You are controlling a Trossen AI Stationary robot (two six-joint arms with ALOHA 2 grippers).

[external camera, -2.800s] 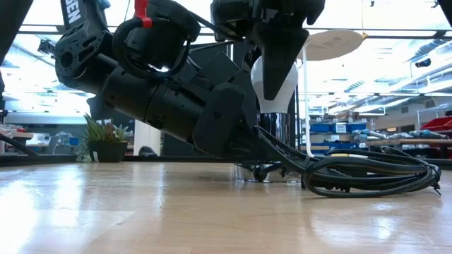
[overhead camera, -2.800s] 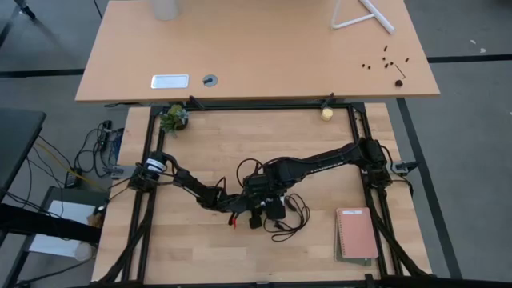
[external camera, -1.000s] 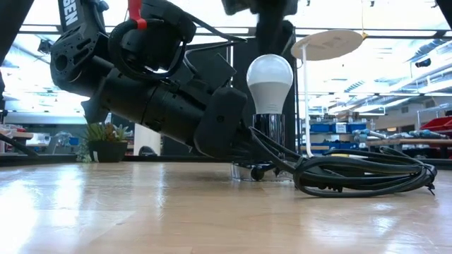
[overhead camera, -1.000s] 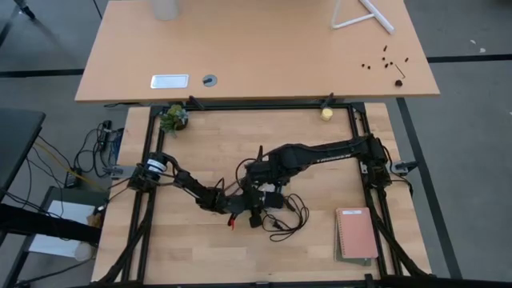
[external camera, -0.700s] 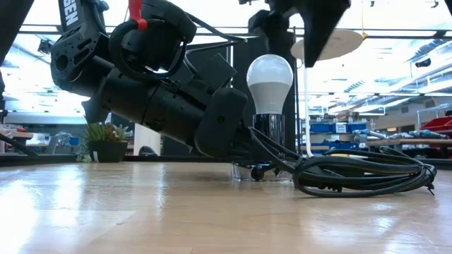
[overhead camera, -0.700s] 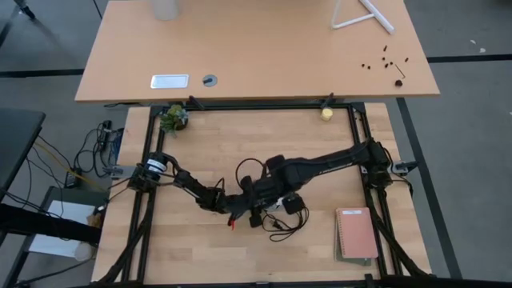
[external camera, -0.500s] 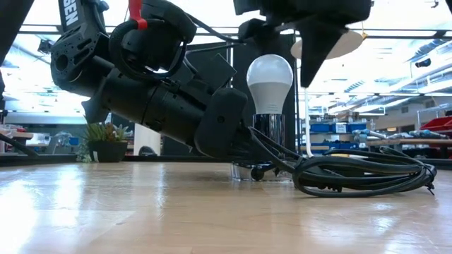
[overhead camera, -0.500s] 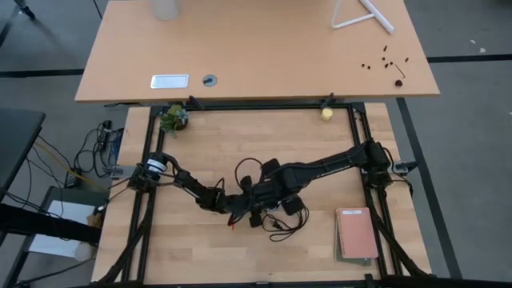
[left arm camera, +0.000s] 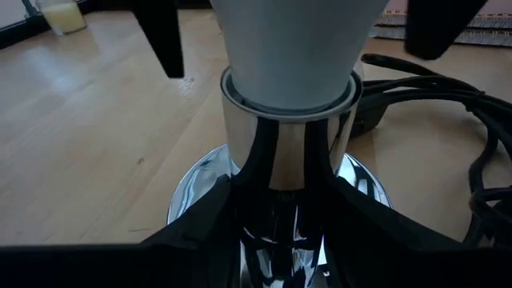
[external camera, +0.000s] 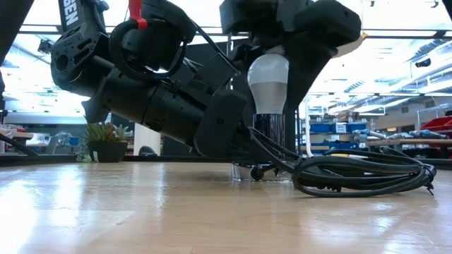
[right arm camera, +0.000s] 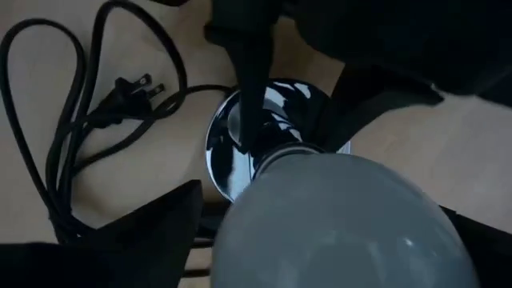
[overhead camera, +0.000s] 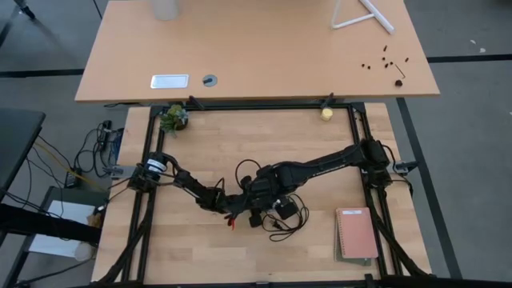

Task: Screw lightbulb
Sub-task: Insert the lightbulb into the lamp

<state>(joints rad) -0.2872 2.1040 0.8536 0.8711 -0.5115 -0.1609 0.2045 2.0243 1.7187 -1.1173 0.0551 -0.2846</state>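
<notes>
Hiding lightbulb (external camera: 268,83) top | right gripper (external camera: 272,67) spread around it | left gripper (left arm camera: 276,200) pinching socket (left arm camera: 276,172)

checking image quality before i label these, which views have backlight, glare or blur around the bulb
Low view: bright windows behind leave both arms as dark silhouettes; the lightbulb is shaded grey between the right gripper fingers. Left wrist view: the chrome socket mirrors the left gripper fingers, and the bulb fills the top edge. Right wrist view: the bulb is close and soft, the black cord sharper. High view: evenly lit, bulb hidden by the arms.
</notes>
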